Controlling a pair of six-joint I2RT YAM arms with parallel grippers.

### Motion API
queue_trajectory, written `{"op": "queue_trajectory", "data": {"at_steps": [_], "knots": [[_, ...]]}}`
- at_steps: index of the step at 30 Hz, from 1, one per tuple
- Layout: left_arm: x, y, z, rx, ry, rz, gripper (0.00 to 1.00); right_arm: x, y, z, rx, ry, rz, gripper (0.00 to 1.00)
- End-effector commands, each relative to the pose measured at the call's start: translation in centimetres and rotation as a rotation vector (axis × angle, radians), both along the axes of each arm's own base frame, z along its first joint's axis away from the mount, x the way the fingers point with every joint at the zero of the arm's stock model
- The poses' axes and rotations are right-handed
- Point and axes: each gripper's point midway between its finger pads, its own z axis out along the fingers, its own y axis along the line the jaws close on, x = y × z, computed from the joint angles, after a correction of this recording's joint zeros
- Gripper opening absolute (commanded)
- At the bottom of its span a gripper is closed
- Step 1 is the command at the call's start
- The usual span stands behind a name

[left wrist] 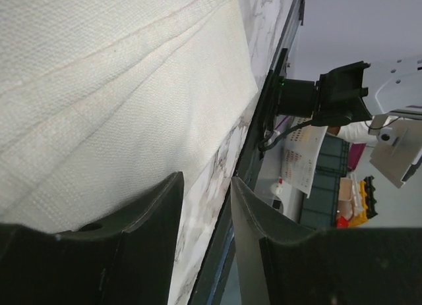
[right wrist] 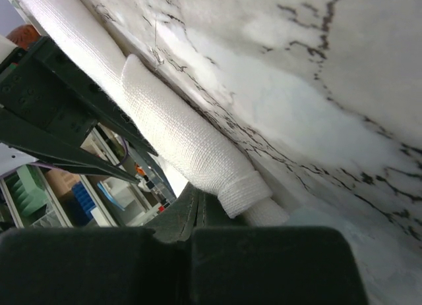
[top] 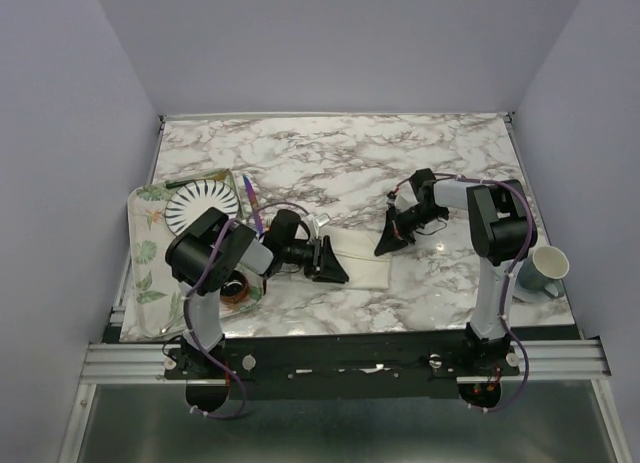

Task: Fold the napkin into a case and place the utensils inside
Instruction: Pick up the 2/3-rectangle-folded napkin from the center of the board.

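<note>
Napkin first: the soft cream cloth napkin (top: 362, 266) lies on the white, grey-veined marble table (top: 330, 163), towards the near edge and about midway between the 2 arms. The left wrist view shows it already doubled into several flat layers.

The left gripper (top: 335, 268) sits low at the cloth's left end, jaws parted and holding nothing. Only the table's edge shows through the gap. Released like that, it looks ready to pin or catch that end.

On the right side, the right gripper (top: 385, 245) is down at the cloth's right end with its jaws clenched. Its wrist view shows a rolled lip of cloth running straight into the fingertips and raised off the marble. I read that as a grasp on the napkin's edge, taken so the edge can be carried across for the next fold.

No case yet, by my judgement; the folding is only part done.

The slim shiny purple-blue utensil (top: 249, 193) waits well to the left on the marble just right of the leaf-printed tray (top: 140, 253), beside the white plate with black radial stripes (top: 197, 205). Parked there, it is clear of the folding. I cannot pick out the copper-gold fork; the left arm covers part of the tray.
</note>
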Motion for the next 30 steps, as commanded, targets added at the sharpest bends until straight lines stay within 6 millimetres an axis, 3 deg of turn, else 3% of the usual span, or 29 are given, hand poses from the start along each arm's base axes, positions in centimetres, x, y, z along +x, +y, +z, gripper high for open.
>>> {"op": "queue_trajectory", "data": {"at_steps": [1, 2, 3, 4, 5, 6, 9, 13, 15, 23, 30], "knots": [[1.9, 1.1, 3.0, 0.077, -0.247, 0.023, 0.54, -1.1, -3.1, -4.3, -0.221, -0.007, 0.033, 0.01], [1.2, 1.9, 3.0, 0.135, -0.258, -0.003, 0.55, -1.1, -3.2, -4.3, -0.224, -0.016, 0.038, 0.01], [1.9, 1.9, 5.8, 0.133, -0.383, -0.014, 0.57, -1.0, -3.1, -4.3, -0.225, -0.020, 0.041, 0.01], [2.5, 2.5, 5.6, 0.205, -0.555, -0.058, 0.58, -1.0, -3.1, -4.2, -0.226, -0.023, 0.043, 0.01], [1.2, 3.6, 5.0, 0.280, -0.568, -0.116, 0.59, -1.0, -3.1, -4.2, -0.226, -0.025, 0.045, 0.01], [1.7, 4.0, 6.6, 0.320, -0.682, -0.132, 0.60, -1.0, -3.1, -4.1, -0.226, -0.028, 0.047, 0.01], [0.8, 6.5, 5.7, 0.505, -0.959, -0.286, 0.61, -1.1, -3.1, -4.2, -0.230, -0.032, 0.053, 0.01], [-0.6, 7.9, 4.1, 0.621, -1.246, -0.452, 0.62, -1.1, -3.0, -4.3, -0.234, -0.030, 0.060, 0.01], [-1.3, 7.7, 3.1, 0.655, -1.362, -0.542, 0.62, -1.2, -3.0, -4.3, -0.237, -0.030, 0.066, 0.01], [-0.8, 5.1, 1.4, 0.714, -1.634, -0.643, 0.60, -1.3, -2.9, -4.3, -0.239, -0.024, 0.088, 0.01], [-1.1, 4.1, -1.2, 0.769, -1.749, -0.766, 0.54, -1.3, -2.9, -4.3, -0.234, -0.019, 0.097, 0.01]]}}
